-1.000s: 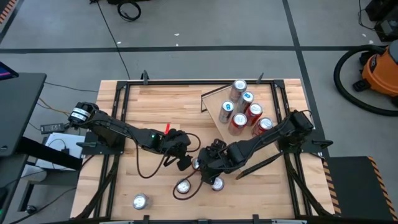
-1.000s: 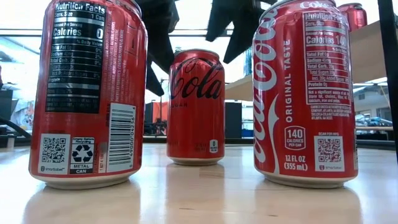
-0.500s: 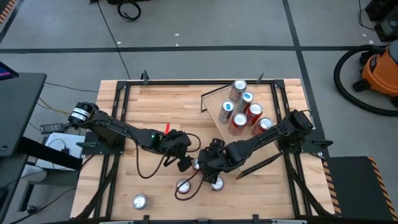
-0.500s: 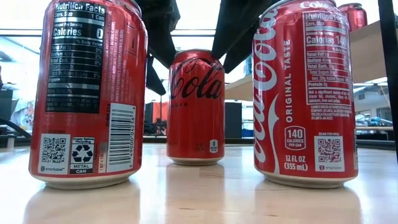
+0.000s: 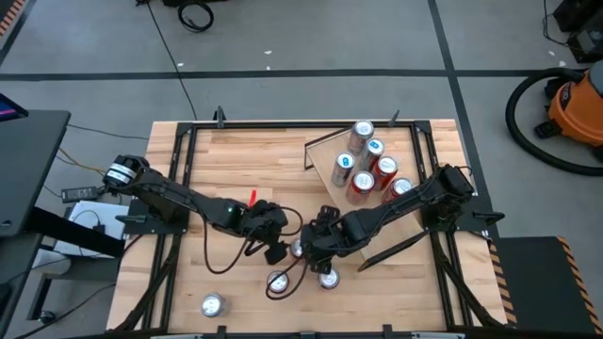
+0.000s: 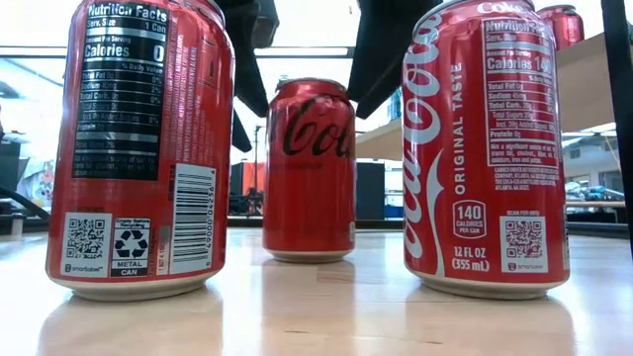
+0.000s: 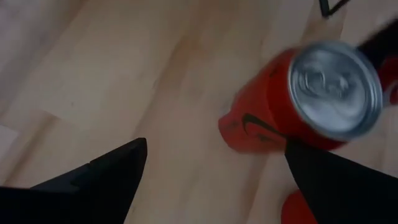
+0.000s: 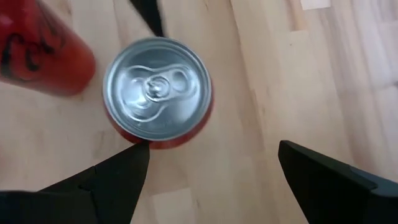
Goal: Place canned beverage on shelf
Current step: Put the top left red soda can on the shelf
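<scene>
Both grippers' fingers open, holding nothing; centre right gripper [image 8: 208, 165] over Coke can [image 8: 157, 90] before closing.

Ten cans were in view. Six stood on the one shelf [image 5: 328, 147]: cans [image 5: 362, 131], [image 5: 375, 147], [image 5: 345, 162], [image 5: 385, 166], [image 5: 362, 181] and [image 5: 400, 188]. Four stood on the single tabletop [image 5: 245, 160]: [image 5: 210, 304], [image 5: 278, 282], [image 5: 328, 278] and [image 5: 298, 249]. There were two arms, one with the left end effector [image 5: 279, 247], one with the right end effector [image 5: 317, 262]. One orange vacuum [image 5: 577, 105] stood on the floor.
</scene>
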